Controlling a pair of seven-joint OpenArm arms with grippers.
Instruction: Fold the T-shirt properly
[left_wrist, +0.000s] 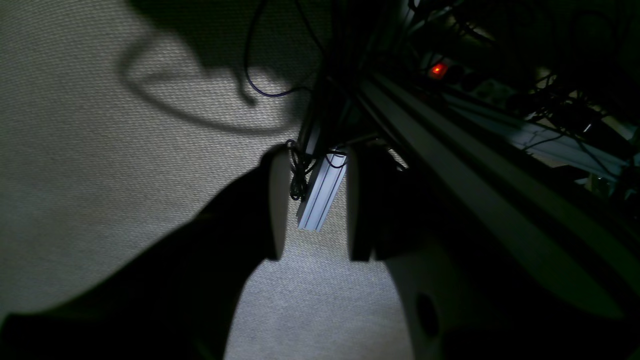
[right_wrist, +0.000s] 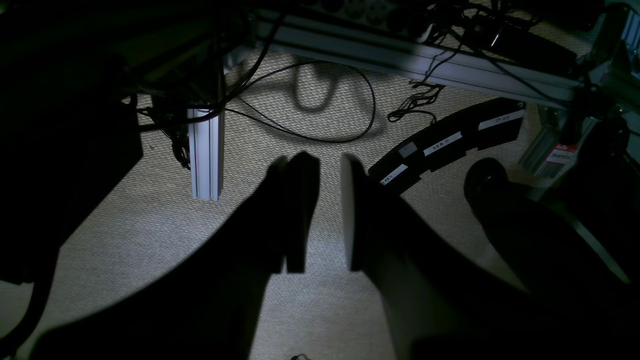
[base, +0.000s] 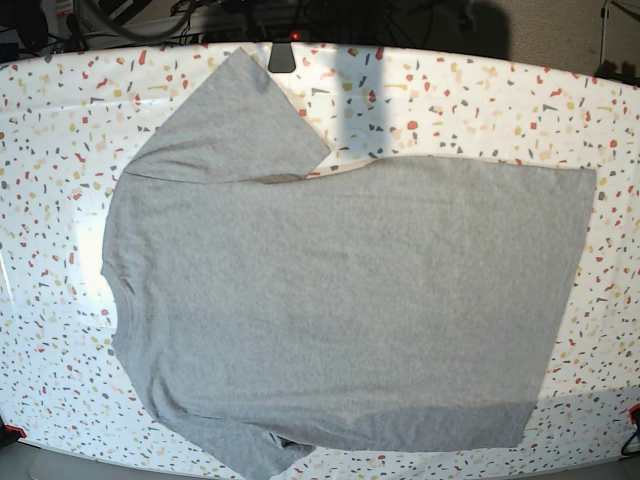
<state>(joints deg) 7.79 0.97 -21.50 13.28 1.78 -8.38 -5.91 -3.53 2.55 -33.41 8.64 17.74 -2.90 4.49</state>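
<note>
The light grey T-shirt (base: 340, 300) lies spread flat on the speckled table (base: 480, 100), plain side up. Its collar points left and its hem right. One sleeve (base: 230, 120) spreads toward the table's far edge; the other (base: 250, 455) is bunched at the near edge. Neither gripper shows in the base view. My left gripper (left_wrist: 319, 165) is open and empty, hanging over woven carpet (left_wrist: 75, 150). My right gripper (right_wrist: 325, 160) is also open and empty, over the same carpet (right_wrist: 150, 235). The shirt shows in neither wrist view.
Aluminium frame rails (left_wrist: 450, 165) and a short upright profile (right_wrist: 205, 150) stand near the grippers. Loose black cables (right_wrist: 325, 135) lie on the carpet. A black curved part with white labels (right_wrist: 450, 140) sits at the right. A red light (left_wrist: 438, 70) glows among the wiring.
</note>
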